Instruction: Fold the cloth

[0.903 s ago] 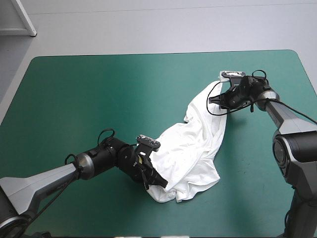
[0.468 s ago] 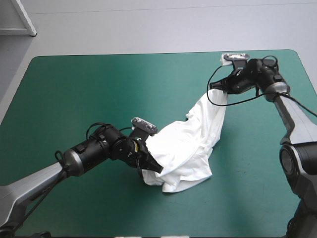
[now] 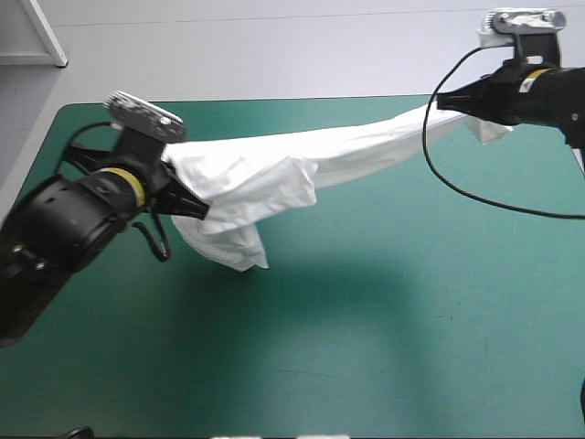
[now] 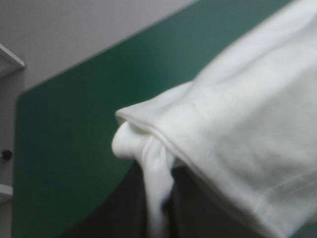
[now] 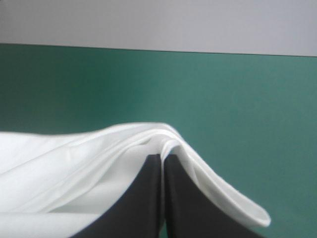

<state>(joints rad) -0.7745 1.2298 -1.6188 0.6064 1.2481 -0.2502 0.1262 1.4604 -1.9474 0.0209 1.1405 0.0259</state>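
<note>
The white T-shirt point(image 3: 302, 160) hangs stretched in the air above the teal-green table point(image 3: 366, 320), between my two raised grippers. My left gripper point(image 3: 196, 203) is shut on the T-shirt at its left end, where a bunched fold droops below. My right gripper point(image 3: 445, 102) is shut on the T-shirt at its right end, near the table's far right corner. In the left wrist view the T-shirt point(image 4: 237, 139) is pinched between the black fingers point(image 4: 188, 208), which show on both sides of it. In the right wrist view the T-shirt point(image 5: 99, 163) folds over the meeting fingertips point(image 5: 161, 161).
A black cable point(image 3: 475, 183) loops down from the right wrist over the table's right part. The table's far edge point(image 3: 302, 99) runs just behind the stretched T-shirt.
Both arms have risen and drawn apart. The T-shirt has left the table and now stretches taut between them; earlier it lay as a heap on the cover.
</note>
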